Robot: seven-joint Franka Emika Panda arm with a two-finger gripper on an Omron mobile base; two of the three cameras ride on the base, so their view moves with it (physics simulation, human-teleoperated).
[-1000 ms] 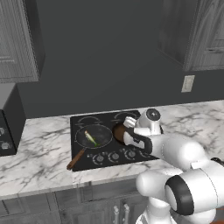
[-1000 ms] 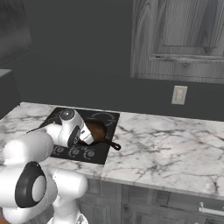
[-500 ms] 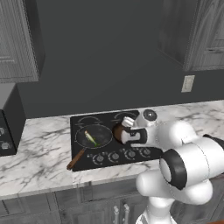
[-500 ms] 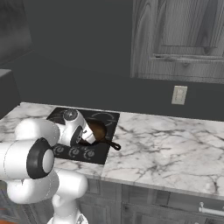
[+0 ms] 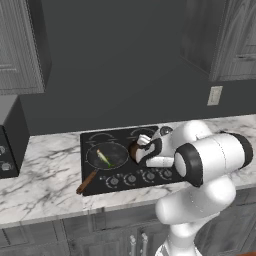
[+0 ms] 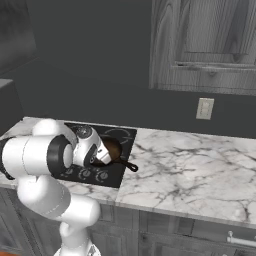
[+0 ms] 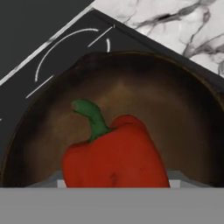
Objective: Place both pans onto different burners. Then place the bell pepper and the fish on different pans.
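Observation:
The black pan point(image 5: 108, 156) with a reddish wooden handle sits on the front left burner, and the greenish fish point(image 5: 104, 158) lies in it. The brown pan point(image 7: 175, 118) point(image 6: 114, 148) rests on the cooktop point(image 5: 116, 137) to its right, dark handle pointing to the front right. My gripper point(image 5: 141, 150) hangs low over the brown pan, shut on the red bell pepper point(image 7: 116, 156), whose green stem points up in the hand view. The pepper partly hides my fingertips. A pale burner ring point(image 7: 65, 41) shows beyond the pan's rim.
A row of knobs point(image 5: 135, 177) runs along the cooktop's front edge. A black appliance point(image 5: 7, 145) stands at the far left of the marble counter point(image 6: 200, 170), which stretches away to the right. A wall outlet point(image 5: 214, 95) sits under the upper cabinets.
My arm's elbow has risen higher while the hand has stayed low over the brown pan, shifting slightly left. The pepper remains in the grip.

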